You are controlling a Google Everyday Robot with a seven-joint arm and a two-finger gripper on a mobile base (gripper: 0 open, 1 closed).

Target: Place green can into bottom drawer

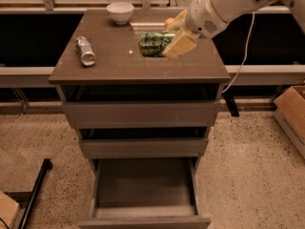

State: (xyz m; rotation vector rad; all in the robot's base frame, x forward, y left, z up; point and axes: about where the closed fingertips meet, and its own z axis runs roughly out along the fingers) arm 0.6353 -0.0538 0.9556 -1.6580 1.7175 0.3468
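Note:
The green can [152, 43] is on its side over the back middle of the cabinet top [124, 66], held between my fingers. My gripper [166, 40] reaches in from the upper right and is shut on the can's right end, one pale finger [178, 45] in front and the other behind. I cannot tell whether the can touches the surface. The bottom drawer [143, 187] is pulled open below, its inside bare and its front panel [145, 222] at the lower edge of the view. The two shallower drawers above it are slightly open.
A slim silver can [86, 50] lies on the left of the cabinet top. A white bowl [119, 11] stands at the back. A cardboard box [291, 112] sits on the floor at right, a black pole [34, 192] at lower left.

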